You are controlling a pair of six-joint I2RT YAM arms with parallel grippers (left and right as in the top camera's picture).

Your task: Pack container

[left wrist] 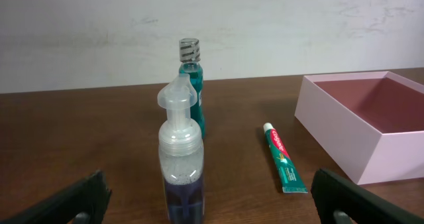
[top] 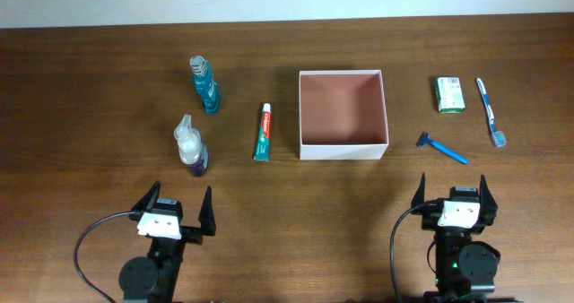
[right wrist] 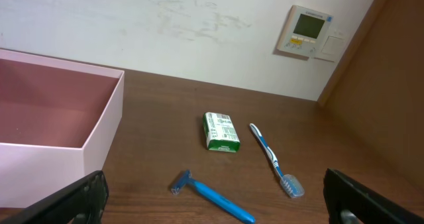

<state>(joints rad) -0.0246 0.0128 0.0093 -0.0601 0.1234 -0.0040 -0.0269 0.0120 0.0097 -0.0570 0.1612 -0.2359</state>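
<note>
Both arms sit low at the near edge of the dark brown wooden table [top: 90, 115], wrists pointing toward 12 o'clock. The left end effector [top: 179, 198] has its black fingers spread wide with nothing between them; the right end effector [top: 452, 188] is equally wide and grips nothing.

The square, shallow, white-walled container with a reddish-brown inside [top: 343, 151] rests open-topped near the table's centre, at about 2 o'clock from the left end effector and 10 o'clock from the right.

At 9 o'clock of the container lies a white-and-green toothpaste tube [top: 262, 133]. Further out stand a clear pump bottle with purple liquid [top: 191, 147] and, at its 12 o'clock, a teal bottle with a striped cap [top: 205, 86].

At 3 o'clock of the container lie a small green-and-white packet [top: 450, 95] and a blue-and-white toothbrush [top: 490, 112]. A blue razor [top: 441, 148] sits at 4 o'clock.

Behind the table is a scuffed white wall [left wrist: 298, 25] bearing a small white control panel [right wrist: 304, 30], possibly a thermostat.
</note>
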